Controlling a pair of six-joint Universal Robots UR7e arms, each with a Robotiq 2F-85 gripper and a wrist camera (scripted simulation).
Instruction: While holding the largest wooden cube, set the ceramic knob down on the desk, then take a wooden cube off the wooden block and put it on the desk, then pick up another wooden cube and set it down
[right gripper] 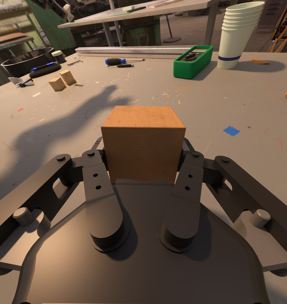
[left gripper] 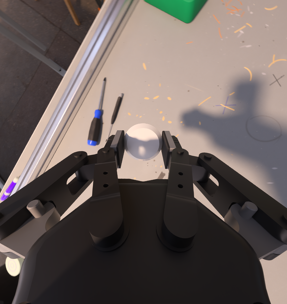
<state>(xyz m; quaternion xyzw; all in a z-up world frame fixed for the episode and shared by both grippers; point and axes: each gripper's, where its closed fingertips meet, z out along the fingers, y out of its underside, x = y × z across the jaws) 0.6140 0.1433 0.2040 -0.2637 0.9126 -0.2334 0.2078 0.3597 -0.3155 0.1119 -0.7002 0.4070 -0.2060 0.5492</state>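
My left gripper (left gripper: 142, 139) is shut on the white ceramic knob (left gripper: 142, 143) and holds it above the desk (left gripper: 180, 79). My right gripper (right gripper: 142, 143) is shut on the largest wooden cube (right gripper: 142, 139), held low over the desk (right gripper: 221, 107). Two smaller light wooden cubes (right gripper: 57, 83) (right gripper: 67, 77) stand side by side at the far left; the rear one seems to rest on a thin wooden piece, though I cannot tell for sure. In the right wrist view the left gripper (right gripper: 57, 9) shows at the top left with the knob (right gripper: 68, 10).
A blue-handled screwdriver (left gripper: 96, 121) and a thin black tool (left gripper: 116, 107) lie by the aluminium rail (left gripper: 83, 74). A green case (left gripper: 177, 8), a multimeter (right gripper: 192, 62), stands beside stacked paper cups (right gripper: 236, 36). A black bin (right gripper: 29, 60) and jar (right gripper: 58, 56) sit far left.
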